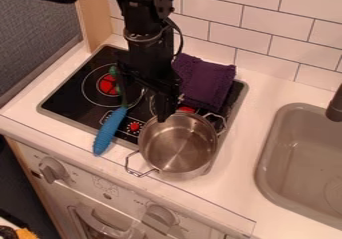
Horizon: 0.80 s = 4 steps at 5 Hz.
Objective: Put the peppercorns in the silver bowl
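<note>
On the stovetop point(70, 100), viewing silver pot point(177, 150).
Finding it lying just below and camera-side of gripper point(166, 112); being unable to tell open from closed.

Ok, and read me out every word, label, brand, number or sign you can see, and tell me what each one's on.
No text is readable here.
Stovetop: pale marks on both sides of the blue handle, too small to read.
Oven front: faint marks between the knobs, too small to read.
Silver pot: no print I can make out.
</note>
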### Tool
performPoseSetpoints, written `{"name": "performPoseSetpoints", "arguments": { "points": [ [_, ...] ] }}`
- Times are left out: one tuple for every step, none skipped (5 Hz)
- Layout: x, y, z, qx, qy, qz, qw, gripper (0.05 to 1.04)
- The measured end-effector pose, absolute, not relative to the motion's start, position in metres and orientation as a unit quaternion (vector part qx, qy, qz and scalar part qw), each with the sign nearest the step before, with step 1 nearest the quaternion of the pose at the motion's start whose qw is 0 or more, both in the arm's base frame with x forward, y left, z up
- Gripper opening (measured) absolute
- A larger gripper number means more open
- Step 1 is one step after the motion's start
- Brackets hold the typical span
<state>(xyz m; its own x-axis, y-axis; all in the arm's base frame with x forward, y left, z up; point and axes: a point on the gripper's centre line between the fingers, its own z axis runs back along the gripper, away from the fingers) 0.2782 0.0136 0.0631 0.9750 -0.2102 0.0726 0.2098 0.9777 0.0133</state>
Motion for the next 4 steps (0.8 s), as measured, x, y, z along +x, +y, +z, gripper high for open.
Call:
{"name": "performPoseSetpoints", "arguments": {
  "points": [
    [0.276,0.013,0.055,0.001,-0.023,-0.103,0.994,1.001],
    [0.278,0.046,0.05,0.011,-0.018,-0.047,0.999,1.001],
    [0.288,0.077,0.045,0.016,-0.018,0.004,1.0,1.001],
    [0.298,0.104,0.033,0.016,-0.006,0.055,0.998,1.001]
  ]
}}
